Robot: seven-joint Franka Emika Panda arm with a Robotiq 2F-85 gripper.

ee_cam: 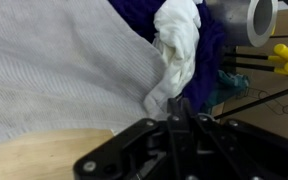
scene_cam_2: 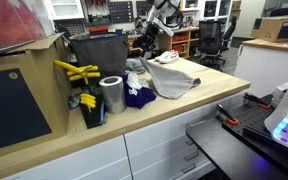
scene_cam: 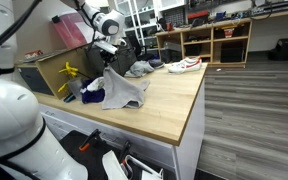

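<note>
Workshop shelves back a wooden bench (scene_cam: 172, 108). Above it the pincer (ee_cam: 180, 108), pressed together on a raised peak of the grey cloth (scene_cam: 122, 93) lying there, points down at a slant from a bent arm. The pinched fold looks thin and may slip. The cloth's hem could drag the white rag (ee_cam: 179, 40) along.

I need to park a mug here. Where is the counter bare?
Bare wood lies between the gray cloth and the counter edge. Crowded: the cloth's other side, where purple cloth, silver roll, yellow tools and black bin bunch beside the gripper.
</note>
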